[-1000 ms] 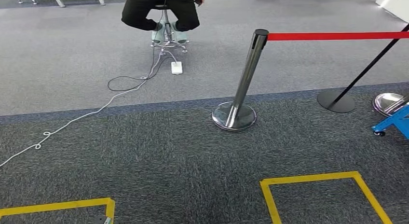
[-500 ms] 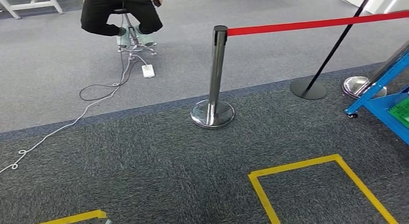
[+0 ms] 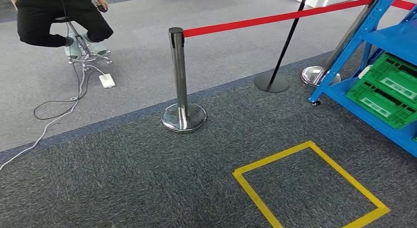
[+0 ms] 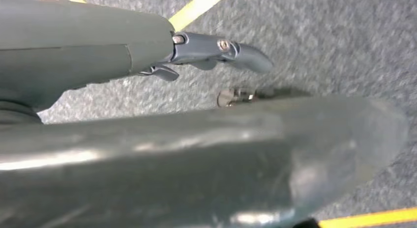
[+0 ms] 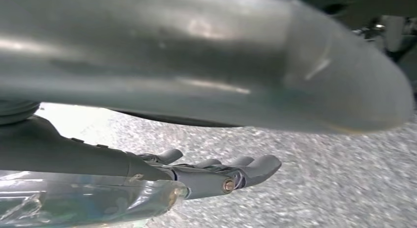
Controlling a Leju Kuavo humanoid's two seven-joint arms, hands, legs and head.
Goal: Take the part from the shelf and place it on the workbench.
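Observation:
A blue metal shelf (image 3: 388, 41) stands at the right edge of the head view. Green slotted crates (image 3: 388, 93) sit on its lowest level; what is in them is hidden. In the left wrist view my left hand (image 4: 162, 139) hangs over grey carpet, its fingers (image 4: 216, 46) stretched out and apart from the thick thumb, holding nothing. My right hand (image 5: 196, 90) hangs the same way in the right wrist view, with fingers (image 5: 221, 174) extended and nothing in them.
A chrome stanchion (image 3: 179, 80) carries a red belt (image 3: 275, 19) across to the shelf. A black pole base (image 3: 271, 83) and a chrome base (image 3: 317, 75) stand by the shelf's corner. A yellow tape square (image 3: 310, 184) marks the carpet. A person (image 3: 59, 16) sits on a stool, a cable (image 3: 59, 105) trailing.
The camera has turned to the right: the stanchion, the person and the tape square slid left in the picture, and the blue shelf with green crates came into view.

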